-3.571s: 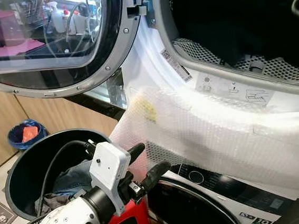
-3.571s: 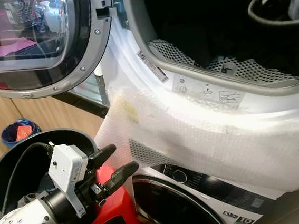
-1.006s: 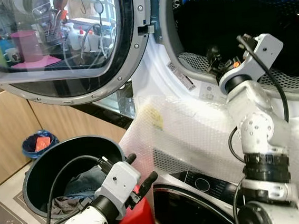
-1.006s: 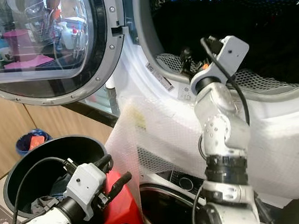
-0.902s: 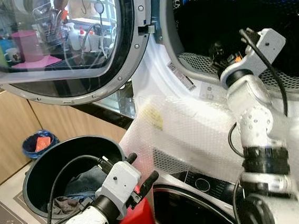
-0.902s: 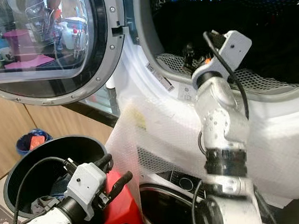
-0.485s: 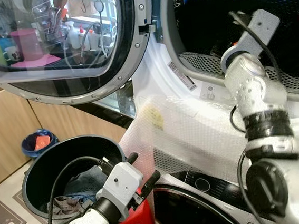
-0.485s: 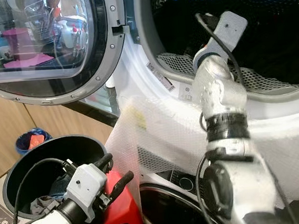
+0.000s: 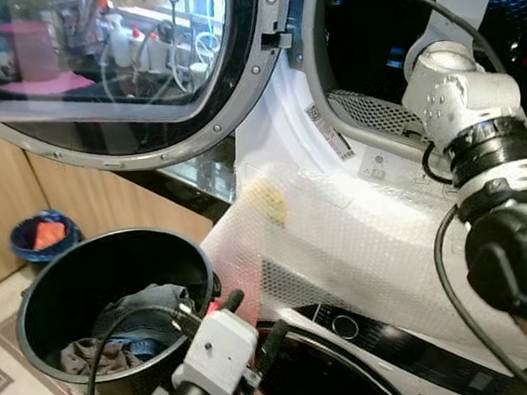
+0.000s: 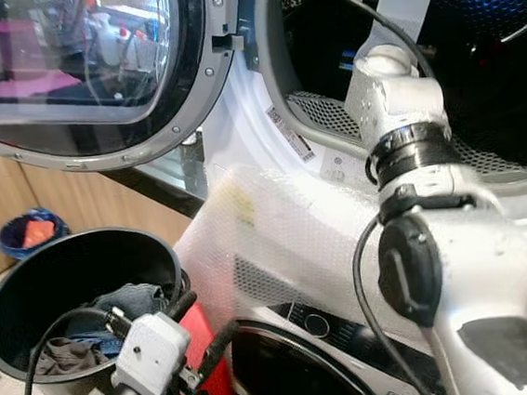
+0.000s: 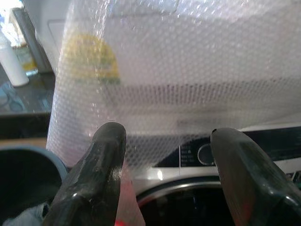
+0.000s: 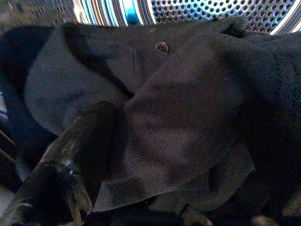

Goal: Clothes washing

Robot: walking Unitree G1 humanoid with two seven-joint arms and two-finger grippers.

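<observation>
Right tool (image 12: pixel 80 155) deeper in drum, dark crumpled clothes (image 12: pixel 188 117)

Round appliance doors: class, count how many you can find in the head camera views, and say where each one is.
2. The big glass-fronted porthole door stands swung open at upper left; a second dark round door sits shut on the lower machine, partly cut off by the frame.

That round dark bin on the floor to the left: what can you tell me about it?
The round dark plastic bin stands upright and open on the floor, below the open glass machine door. Its smooth black walls hold crumpled blue and grey clothes at the bottom. The sheet of bubble wrap hangs beside its rim, and the left claw hovers by its near edge.
</observation>
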